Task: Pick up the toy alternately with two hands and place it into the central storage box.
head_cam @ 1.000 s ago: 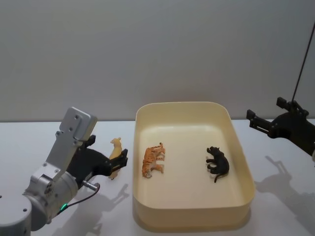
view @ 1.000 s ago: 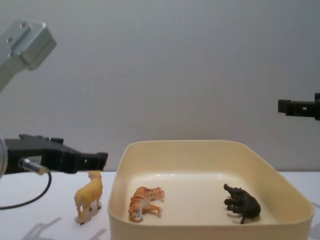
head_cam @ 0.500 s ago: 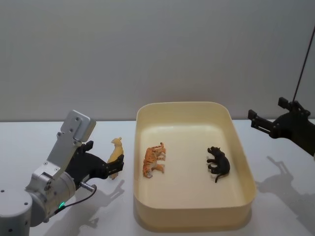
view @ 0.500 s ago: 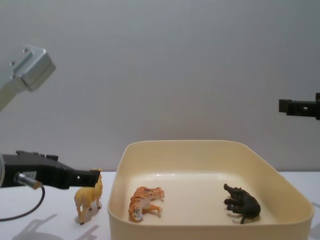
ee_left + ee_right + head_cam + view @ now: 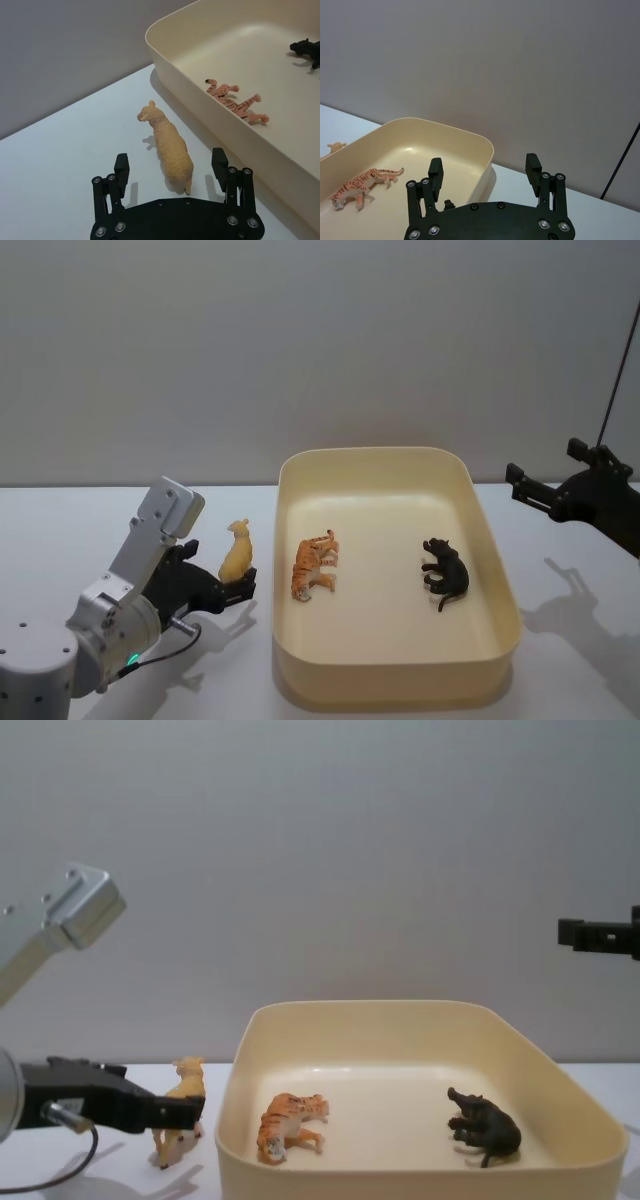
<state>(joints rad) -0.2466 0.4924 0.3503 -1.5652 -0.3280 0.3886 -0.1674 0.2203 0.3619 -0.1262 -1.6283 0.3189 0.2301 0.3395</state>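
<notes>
No writing or labels can be read on anything. At the left, the left gripper (image 5: pixel 238 587), black and flat-fingered on a silver cylindrical wrist, is lowered to the white table (image 5: pixel 60 530) with its jaws spread wide on either side of a small tan plastic sheep-like toy (image 5: pixel 167 147) (standing upright, not yet clasped), just beside the large cream-yellow plastic storage box (image 5: pixel 395 680). Inside the box, an orange striped toy tiger (image 5: pixel 312 566) and a dark toy animal (image 5: pixel 445 574) are lying on their sides. At the right, the right gripper (image 5: pixel 484 171) is held high above the table, jaws parted and empty.
</notes>
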